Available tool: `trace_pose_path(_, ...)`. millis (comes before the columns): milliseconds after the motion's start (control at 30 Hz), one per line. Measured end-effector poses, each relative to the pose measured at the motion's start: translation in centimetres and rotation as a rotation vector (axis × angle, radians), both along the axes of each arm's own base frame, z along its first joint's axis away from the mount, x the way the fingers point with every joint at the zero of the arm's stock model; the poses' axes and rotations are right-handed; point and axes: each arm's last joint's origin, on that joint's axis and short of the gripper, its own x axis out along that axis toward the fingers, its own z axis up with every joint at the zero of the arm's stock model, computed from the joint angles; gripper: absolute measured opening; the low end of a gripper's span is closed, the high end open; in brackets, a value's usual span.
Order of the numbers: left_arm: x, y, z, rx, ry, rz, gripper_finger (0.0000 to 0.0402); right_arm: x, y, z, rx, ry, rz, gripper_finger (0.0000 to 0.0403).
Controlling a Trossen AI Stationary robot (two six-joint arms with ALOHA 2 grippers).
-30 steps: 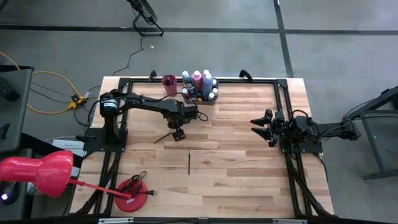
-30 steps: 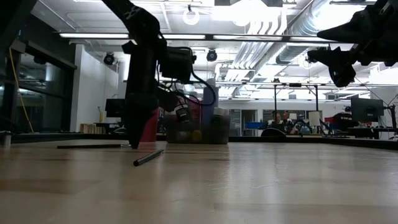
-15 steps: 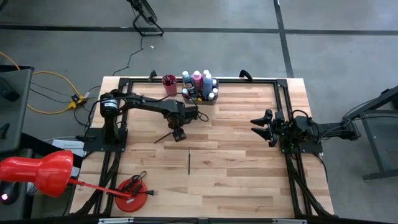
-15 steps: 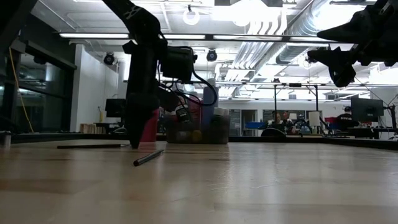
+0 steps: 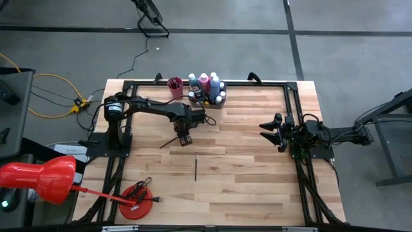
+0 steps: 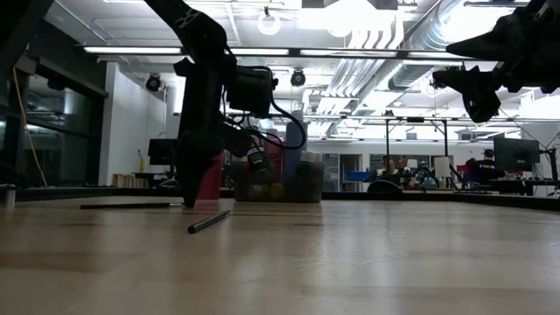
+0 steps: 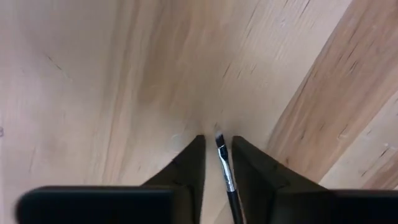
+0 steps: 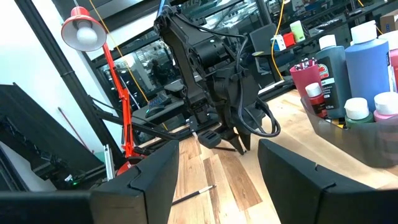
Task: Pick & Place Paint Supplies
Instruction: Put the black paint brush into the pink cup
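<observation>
Your left gripper (image 5: 185, 139) is standing low on the table (image 5: 257, 180), and only its wrist view is showing the jaws closing around a brush (image 7: 225, 171). Your right gripper (image 5: 270, 133) is waiting, jaws apart. Another brush (image 5: 195, 168) is lying mid-table.

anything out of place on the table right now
Two thin dark paintbrushes lie loose on the wooden table: one near the middle, another between the left gripper's fingers. The paint bottles stand upright in the grey tray. Nothing spilled.
</observation>
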Motion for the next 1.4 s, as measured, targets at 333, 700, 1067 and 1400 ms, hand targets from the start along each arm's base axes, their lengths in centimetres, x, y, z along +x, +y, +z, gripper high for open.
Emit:
trace_pose_path(333, 0.0, -0.1, 0.0, -0.014, 0.002, -0.078, 0.0002, 0.0, 0.0, 0.0, 0.000, 0.000, 0.000, 0.0213)
trace_pose_path(700, -1.0, -0.3, 2.5, -0.024, -0.039, -0.132, 0.0000, 0.0, 0.0, 0.0, 0.000, 0.000, 0.000, 0.0213)
trace_pose_path(1067, -2.3, 0.1, 8.4, 0.111, -0.272, -0.180, 0.0000, 0.0, 0.0, 0.0, 0.000, 0.000, 0.000, 0.0213)
trace_pose_path(1400, -6.0, 3.2, 16.7, 0.503, -0.701, -0.184, 0.0000, 0.0, 0.0, 0.0, 0.000, 0.000, 0.000, 0.0213)
